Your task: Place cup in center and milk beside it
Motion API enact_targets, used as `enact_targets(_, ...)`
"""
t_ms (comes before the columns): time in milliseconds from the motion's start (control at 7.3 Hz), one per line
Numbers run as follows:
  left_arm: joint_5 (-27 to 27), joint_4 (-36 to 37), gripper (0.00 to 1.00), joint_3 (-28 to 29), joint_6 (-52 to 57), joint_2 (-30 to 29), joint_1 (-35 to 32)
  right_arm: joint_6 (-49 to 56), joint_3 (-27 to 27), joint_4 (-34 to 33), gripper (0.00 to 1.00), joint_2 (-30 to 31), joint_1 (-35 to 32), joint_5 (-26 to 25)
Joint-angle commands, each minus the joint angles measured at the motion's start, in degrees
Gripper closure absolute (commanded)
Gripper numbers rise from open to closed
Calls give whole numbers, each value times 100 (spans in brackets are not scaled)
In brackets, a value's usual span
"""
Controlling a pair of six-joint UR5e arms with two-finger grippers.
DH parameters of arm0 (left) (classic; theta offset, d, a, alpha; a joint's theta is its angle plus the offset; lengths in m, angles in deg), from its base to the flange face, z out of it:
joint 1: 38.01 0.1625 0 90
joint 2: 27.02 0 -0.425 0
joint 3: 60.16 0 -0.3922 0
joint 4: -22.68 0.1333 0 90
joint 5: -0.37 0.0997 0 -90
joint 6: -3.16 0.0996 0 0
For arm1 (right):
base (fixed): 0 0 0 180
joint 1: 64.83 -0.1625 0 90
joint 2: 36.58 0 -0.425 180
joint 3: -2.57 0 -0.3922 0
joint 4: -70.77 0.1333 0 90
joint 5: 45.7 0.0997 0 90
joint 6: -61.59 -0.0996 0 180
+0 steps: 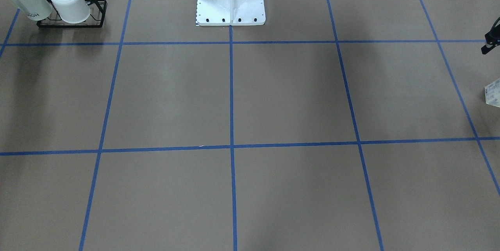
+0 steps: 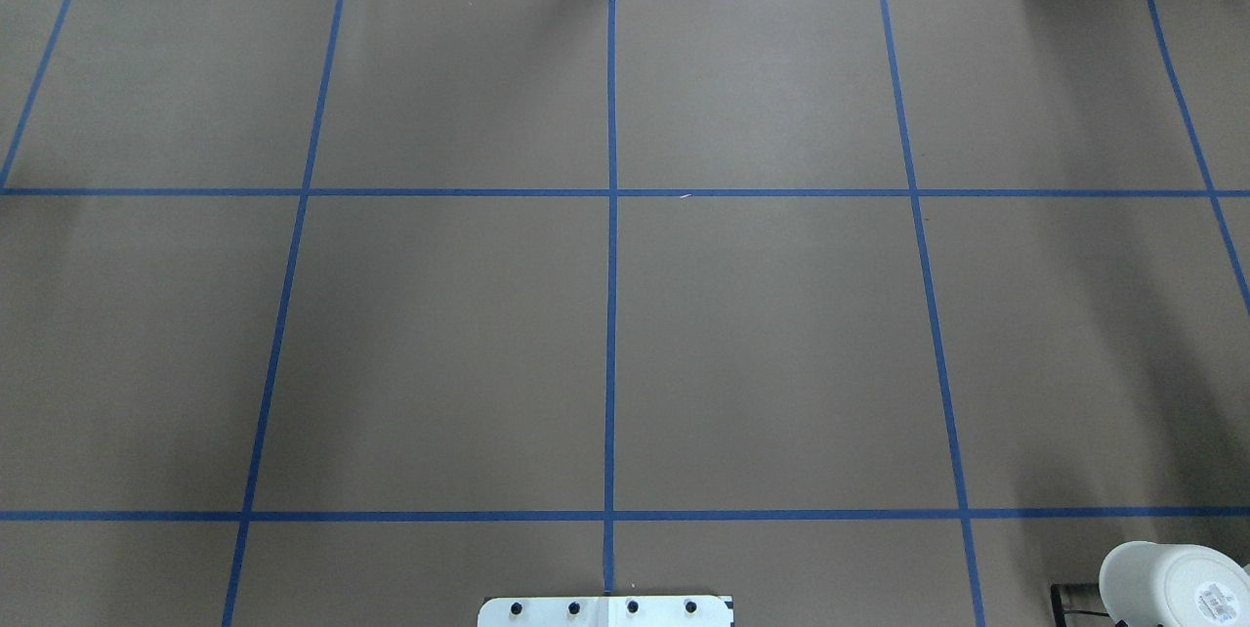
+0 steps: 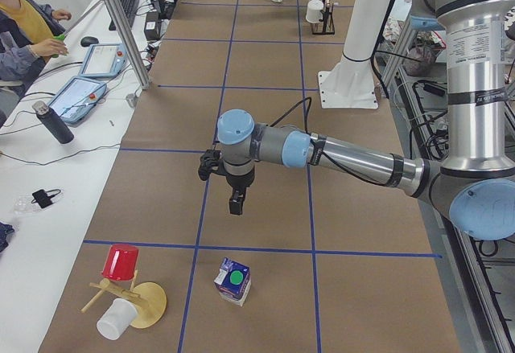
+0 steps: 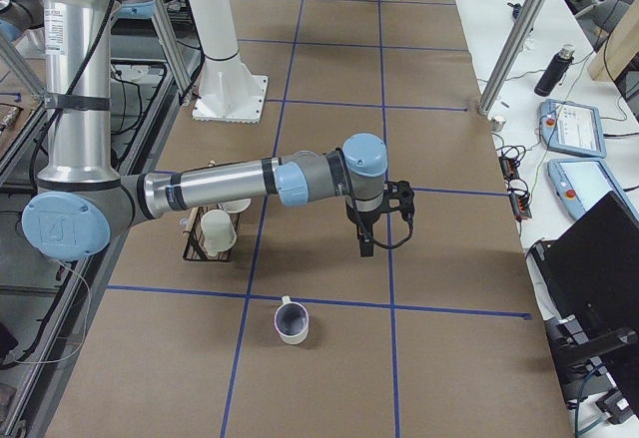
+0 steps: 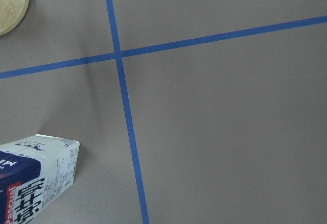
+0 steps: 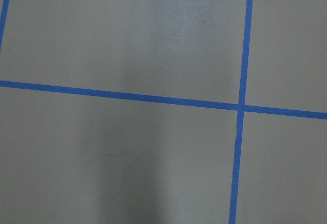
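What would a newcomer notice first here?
A big brown table taped into a blue grid. Over it, the left gripper hangs near a milk carton at the robot's left end. The right gripper hangs near a lone upright cup at the right end, beside a black rack holding two more white mugs.

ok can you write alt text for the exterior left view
The robot's left arm reaches over a brown table gridded with blue tape, its gripper hanging above the surface. Nearer the camera sit the milk and a wooden stand holding a red cup; an operator sits at a side desk.
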Motion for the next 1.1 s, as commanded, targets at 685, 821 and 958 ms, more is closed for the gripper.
enact_targets(685, 8, -1, 2, -70, -19, 1, 0, -685, 923, 17, 0, 1380, -124, 218)
enact_targets(821, 8, -1, 2, -79, -19, -8, 0, 38, 742, 43, 0, 1445, -133, -324)
enact_targets(958, 8, -1, 2, -70, -19, -8, -9, 689, 305, 43, 0, 1420, -246, -382)
